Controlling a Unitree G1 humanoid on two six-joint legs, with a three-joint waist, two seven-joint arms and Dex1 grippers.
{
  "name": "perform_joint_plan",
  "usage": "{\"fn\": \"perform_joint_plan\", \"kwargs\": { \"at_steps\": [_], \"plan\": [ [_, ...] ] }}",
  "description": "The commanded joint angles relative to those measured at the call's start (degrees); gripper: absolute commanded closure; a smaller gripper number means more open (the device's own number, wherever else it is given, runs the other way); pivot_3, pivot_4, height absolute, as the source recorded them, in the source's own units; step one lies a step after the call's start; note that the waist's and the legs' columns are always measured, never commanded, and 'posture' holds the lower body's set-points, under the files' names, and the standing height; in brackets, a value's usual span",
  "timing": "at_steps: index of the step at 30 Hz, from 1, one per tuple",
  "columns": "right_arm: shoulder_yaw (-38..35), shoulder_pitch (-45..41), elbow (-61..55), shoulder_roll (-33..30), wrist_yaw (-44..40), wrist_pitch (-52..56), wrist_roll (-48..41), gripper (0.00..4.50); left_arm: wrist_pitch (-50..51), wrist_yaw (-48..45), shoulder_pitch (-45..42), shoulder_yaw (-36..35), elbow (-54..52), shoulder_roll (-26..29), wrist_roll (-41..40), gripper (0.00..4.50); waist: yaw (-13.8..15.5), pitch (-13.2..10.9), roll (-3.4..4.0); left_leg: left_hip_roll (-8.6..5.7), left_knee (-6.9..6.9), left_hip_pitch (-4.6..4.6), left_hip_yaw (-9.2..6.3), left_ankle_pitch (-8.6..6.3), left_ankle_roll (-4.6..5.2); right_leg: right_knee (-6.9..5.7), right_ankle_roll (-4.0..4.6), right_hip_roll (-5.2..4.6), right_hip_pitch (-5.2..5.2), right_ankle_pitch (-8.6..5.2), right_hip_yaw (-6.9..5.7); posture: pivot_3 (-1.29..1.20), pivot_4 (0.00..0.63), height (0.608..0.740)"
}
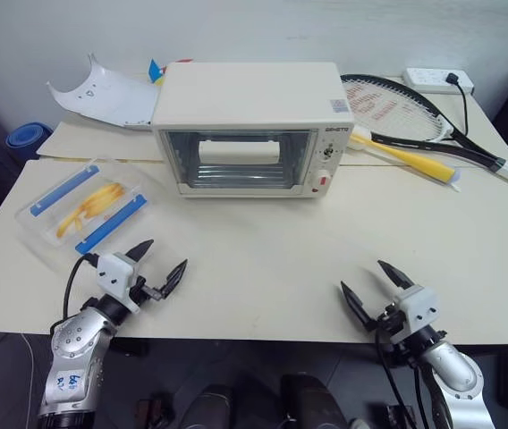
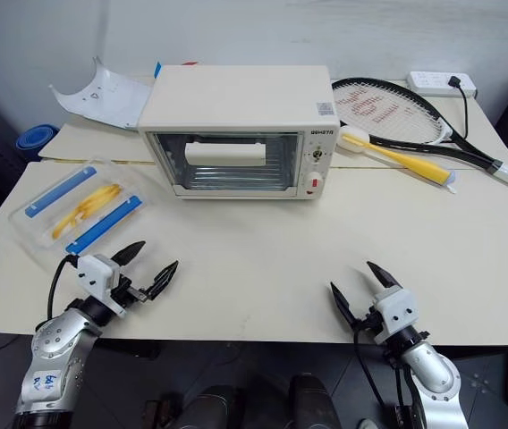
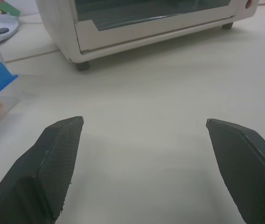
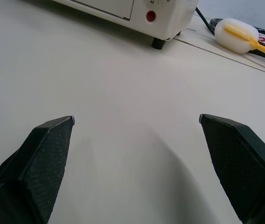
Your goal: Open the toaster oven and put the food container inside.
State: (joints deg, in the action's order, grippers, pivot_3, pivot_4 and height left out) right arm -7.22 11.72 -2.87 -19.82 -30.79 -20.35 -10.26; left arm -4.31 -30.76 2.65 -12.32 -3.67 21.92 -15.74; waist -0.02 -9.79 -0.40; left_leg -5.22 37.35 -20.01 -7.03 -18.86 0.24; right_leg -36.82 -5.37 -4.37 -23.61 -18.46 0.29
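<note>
The cream-white toaster oven [image 1: 249, 125] stands at the back middle of the table [image 1: 263, 259], its glass door closed and its knobs and red light on the right panel. The food container [image 1: 84, 210], a shallow clear box with two blue clips and yellow strips inside, lies on the table to the left of the oven. My left gripper [image 1: 158, 261] hovers open over the table's front edge, just in front of the container and apart from it. Over the front right edge my right gripper [image 1: 375, 284] is open too, with nothing between its fingers.
A curved white plastic sheet [image 1: 102, 94] lies behind the oven at the left. A tennis racket [image 1: 410, 116] and a yellow-handled brush [image 1: 406, 154] lie to the right of the oven. A white power strip [image 1: 437, 79] sits at the back right corner.
</note>
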Motion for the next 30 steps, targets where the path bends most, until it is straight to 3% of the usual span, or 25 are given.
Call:
{"fn": "perform_joint_plan", "kwargs": {
  "at_steps": [1, 4, 12, 18, 30],
  "plan": [
    [0.7, -3.1, -2.7, -0.6, -1.3, 1.1, -2.6, 0.01, 0.4, -0.5, 0.5, -0.8, -2.7, 0.9, -1.2, 0.0, -0.1, 0.0, 0.0, 0.0, -0.01, 0.0, 0.0, 0.0, 0.0, 0.0, 0.0, 0.0, 0.0, 0.0, 0.0, 0.0, 0.15, 0.74],
    [2.7, -9.6, -7.2, -3.2, -5.3, 10.6, -7.7, 0.01, 10.3, -5.2, 2.5, -3.5, -7.1, 5.4, -9.4, 0.0, -0.4, 0.0, 0.04, 0.05, 0.01, 0.0, 0.03, 0.01, -0.01, -0.02, 0.0, 0.03, -0.02, 0.0, 0.03, 0.0, 0.15, 0.74],
    [6.1, -33.4, -8.1, -8.9, -11.3, 35.6, -18.1, 0.01, 21.7, -13.9, 4.3, -15.3, -13.9, 15.9, -26.2, 0.0, -0.1, -0.1, 0.14, 0.13, -0.04, -0.11, -0.04, 0.0, -0.02, 0.06, 0.07, 0.05, -0.11, -0.03, -0.03, 0.0, 0.15, 0.74],
    [10.2, -48.0, 2.1, -5.3, -14.4, 37.3, -15.2, 0.01, 24.8, -13.0, 2.1, -20.3, -14.9, 17.5, -31.1, 0.0, 0.0, -0.1, 0.15, 0.08, -0.04, -0.19, -0.11, -0.01, 0.01, 0.23, 0.07, 0.0, -0.11, -0.03, -0.13, 0.0, 0.15, 0.74],
    [12.6, -53.2, 3.7, 0.2, -20.3, 34.6, -13.9, 0.01, 27.9, -7.8, 4.8, -20.1, -20.7, 14.0, -31.3, 0.0, -0.4, -0.1, 0.16, 0.12, -0.08, -0.29, -0.03, -0.01, 0.0, 0.19, 0.06, 0.04, -0.27, -0.02, -0.09, 0.0, 0.15, 0.74]
  ]
}}
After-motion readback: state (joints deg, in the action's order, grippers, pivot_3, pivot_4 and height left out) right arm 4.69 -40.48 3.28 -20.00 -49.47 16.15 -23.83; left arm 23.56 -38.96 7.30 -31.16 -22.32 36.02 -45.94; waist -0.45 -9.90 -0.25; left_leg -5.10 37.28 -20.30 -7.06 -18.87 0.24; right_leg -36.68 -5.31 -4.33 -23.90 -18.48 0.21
